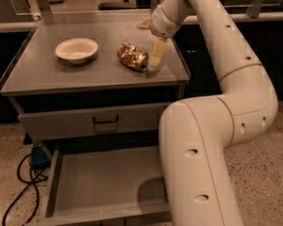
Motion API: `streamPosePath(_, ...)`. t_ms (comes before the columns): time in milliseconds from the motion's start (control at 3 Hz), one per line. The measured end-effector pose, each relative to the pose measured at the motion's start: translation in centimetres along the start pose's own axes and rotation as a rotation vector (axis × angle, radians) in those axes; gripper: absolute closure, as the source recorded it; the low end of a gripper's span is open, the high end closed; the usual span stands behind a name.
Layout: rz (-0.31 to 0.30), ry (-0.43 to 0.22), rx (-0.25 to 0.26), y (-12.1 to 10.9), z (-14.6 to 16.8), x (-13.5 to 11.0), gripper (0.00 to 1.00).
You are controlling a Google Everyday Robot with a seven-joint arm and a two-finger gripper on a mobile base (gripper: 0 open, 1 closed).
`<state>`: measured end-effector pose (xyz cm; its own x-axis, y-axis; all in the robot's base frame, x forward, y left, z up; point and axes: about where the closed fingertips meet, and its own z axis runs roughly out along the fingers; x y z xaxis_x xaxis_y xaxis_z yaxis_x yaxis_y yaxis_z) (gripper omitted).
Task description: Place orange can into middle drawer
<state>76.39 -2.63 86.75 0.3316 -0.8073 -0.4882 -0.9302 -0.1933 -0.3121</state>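
Observation:
The orange can (132, 56) lies on its side on the grey cabinet top (47, 76), right of centre. My gripper (147, 45) is just right of the can, low over the top. Its fingers are spread open and hold nothing. One cream finger (156, 54) points down right beside the can's right end; I cannot tell whether it touches. The other finger (143, 23) sticks out behind the can. The middle drawer (108, 182) is pulled out below, its grey floor bare. My arm covers its right side.
A white bowl (76, 49) stands on the cabinet top left of the can. A shut grey drawer front with a black handle (106, 121) sits above the open drawer. Black cables (23, 178) lie on the floor at the left. A counter runs behind the cabinet.

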Motion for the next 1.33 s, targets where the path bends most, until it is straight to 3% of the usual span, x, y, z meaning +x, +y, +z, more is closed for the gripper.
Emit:
streamPosePath(333, -0.004, -0.003, 0.007, -0.5, 0.5, -0.4, 0.0)
streamPosePath(667, 0.042, -0.051, 0.0, -0.8, 4.2, 1.3, 0.0)
streamPosePath(1333, 0.044, -0.013, -0.008, -1.1, 4.0, 0.3, 0.0)
